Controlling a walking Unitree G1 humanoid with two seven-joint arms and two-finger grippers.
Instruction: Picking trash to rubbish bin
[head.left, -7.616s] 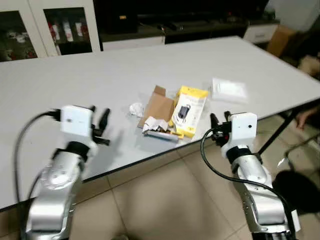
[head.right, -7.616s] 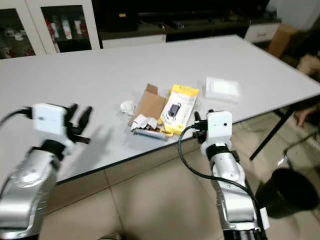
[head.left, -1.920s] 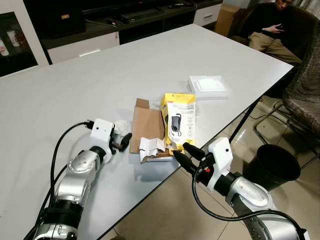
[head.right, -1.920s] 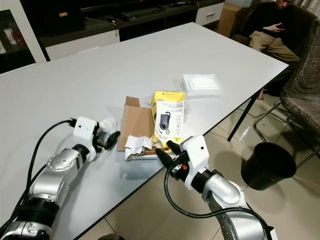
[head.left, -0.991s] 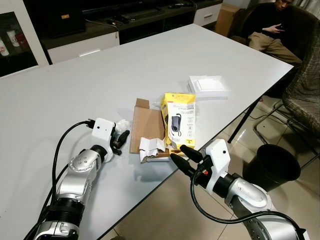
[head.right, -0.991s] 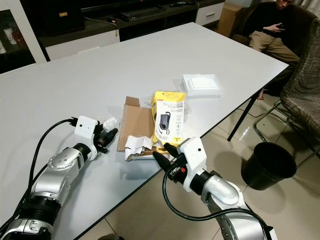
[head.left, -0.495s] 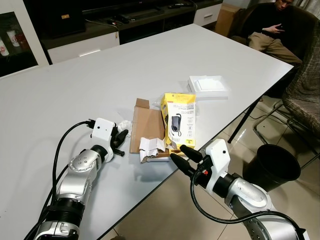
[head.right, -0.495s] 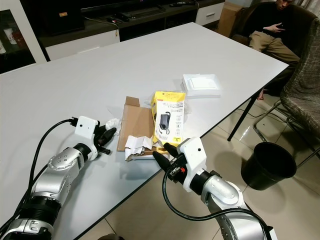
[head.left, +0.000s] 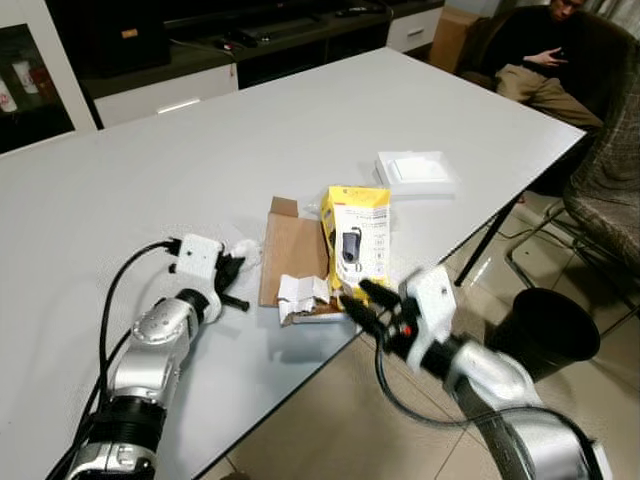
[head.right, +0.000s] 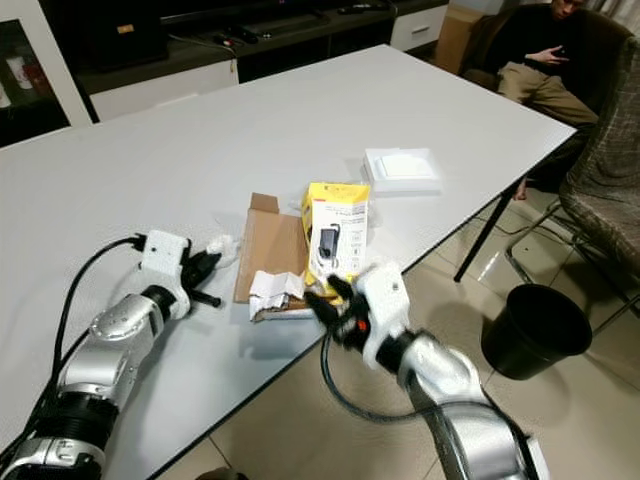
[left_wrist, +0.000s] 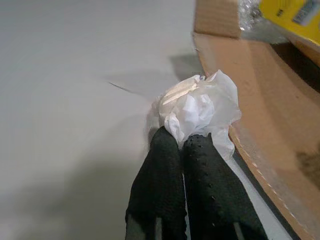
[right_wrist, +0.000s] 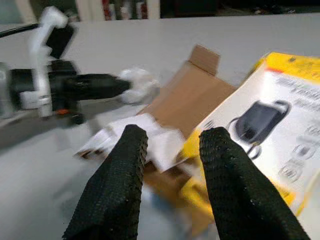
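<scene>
Left hand (left_wrist: 182, 145) is on the crumpled white tissue (left_wrist: 200, 107), fingers pressed together and pinching its near edge; the tissue sits on the white tabletop (head.left: 300, 130), touching the edge of the flattened brown cardboard (head.left: 293, 250). Over on the right, the right hand (right_wrist: 170, 145) hangs at the tabletop's near edge with its fingers spread apart and nothing between them, pointed at the torn white paper scrap (head.left: 300, 293) and the yellow retail box (head.left: 360, 240) lying beside the cardboard. A flat white packet (head.left: 418, 172) rests farther along the tabletop. The black rubbish bin (head.right: 528, 330) stands on the tiled floor, well apart from the trash. A person (head.left: 545, 50) sits beyond the table's far corner.
</scene>
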